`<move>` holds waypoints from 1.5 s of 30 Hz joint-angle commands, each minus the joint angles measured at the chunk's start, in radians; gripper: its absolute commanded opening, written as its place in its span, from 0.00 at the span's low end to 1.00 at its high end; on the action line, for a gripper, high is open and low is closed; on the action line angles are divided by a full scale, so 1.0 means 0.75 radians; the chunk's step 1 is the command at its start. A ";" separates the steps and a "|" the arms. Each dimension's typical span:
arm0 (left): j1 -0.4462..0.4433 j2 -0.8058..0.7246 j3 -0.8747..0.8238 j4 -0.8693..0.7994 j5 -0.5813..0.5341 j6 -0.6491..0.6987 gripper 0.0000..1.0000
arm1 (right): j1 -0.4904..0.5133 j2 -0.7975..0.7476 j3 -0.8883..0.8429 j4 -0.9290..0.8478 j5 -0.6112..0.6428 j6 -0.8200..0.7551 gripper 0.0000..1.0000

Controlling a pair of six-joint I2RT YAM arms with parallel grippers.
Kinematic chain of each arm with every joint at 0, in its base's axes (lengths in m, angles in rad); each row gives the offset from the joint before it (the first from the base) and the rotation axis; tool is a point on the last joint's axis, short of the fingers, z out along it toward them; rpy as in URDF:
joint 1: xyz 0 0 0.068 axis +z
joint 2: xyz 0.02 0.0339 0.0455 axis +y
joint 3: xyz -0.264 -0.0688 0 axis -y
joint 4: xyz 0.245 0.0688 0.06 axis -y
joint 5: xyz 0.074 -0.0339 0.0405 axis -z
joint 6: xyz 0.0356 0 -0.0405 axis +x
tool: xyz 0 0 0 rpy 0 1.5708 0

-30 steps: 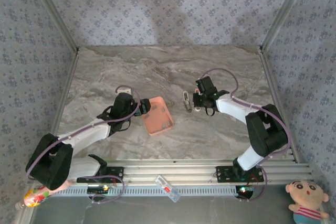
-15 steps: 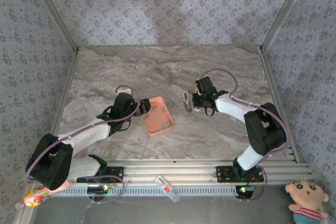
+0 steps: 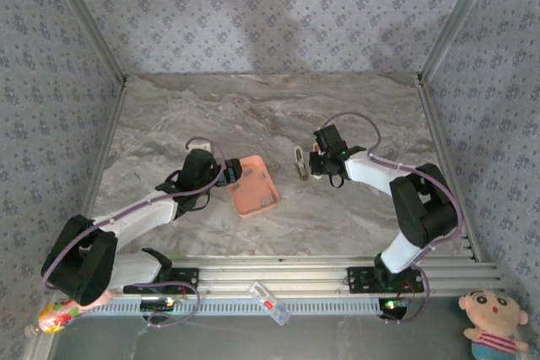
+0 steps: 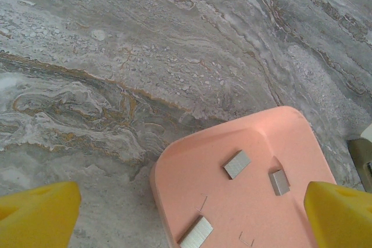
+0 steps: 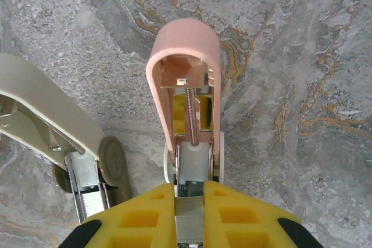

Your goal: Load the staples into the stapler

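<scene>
Left fingers [image 4: 40, 210]: spread wide, nothing between the pads, above the far left corner of the pink tray [image 4: 290, 137].

Staples [image 4: 236, 164]: several short grey strips lying flat on the tray floor, apart from one another, with a couple of thin single ones beside them.

The tray sits on the table [image 3: 253, 115], just right of the left arm's tip in the top view.

Stapler [image 5: 186, 56]: to the right of the tray, not touching it. It is opened up, its pink cover showing a spring inside. A cream part [image 5: 40, 108] lies just to its left.

Right fingers [image 5: 145, 216]: pressed together, pinching a strip of staples at the stapler's open magazine.
</scene>
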 commanded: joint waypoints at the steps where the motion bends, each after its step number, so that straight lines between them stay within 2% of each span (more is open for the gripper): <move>1: 0.008 -0.012 0.036 0.020 0.003 0.012 0.98 | -0.008 0.015 -0.018 0.001 0.007 0.006 0.14; 21: 0.006 -0.012 0.032 0.026 0.022 0.002 0.98 | 0.021 -0.038 -0.069 -0.022 0.035 0.033 0.15; 26: 0.008 -0.014 0.034 0.028 0.025 0.004 0.99 | 0.025 -0.059 -0.056 -0.037 0.046 0.036 0.27; 32: 0.006 -0.023 0.037 0.028 0.033 0.004 0.98 | 0.023 -0.175 -0.019 -0.104 0.063 0.031 0.32; 40: 0.006 -0.033 0.066 0.029 0.075 0.021 0.98 | -0.036 -0.340 -0.032 -0.183 -0.101 0.061 0.33; 45: 0.005 -0.030 0.087 0.029 0.127 0.024 0.98 | 0.010 -0.463 -0.105 -0.156 -0.146 0.211 0.33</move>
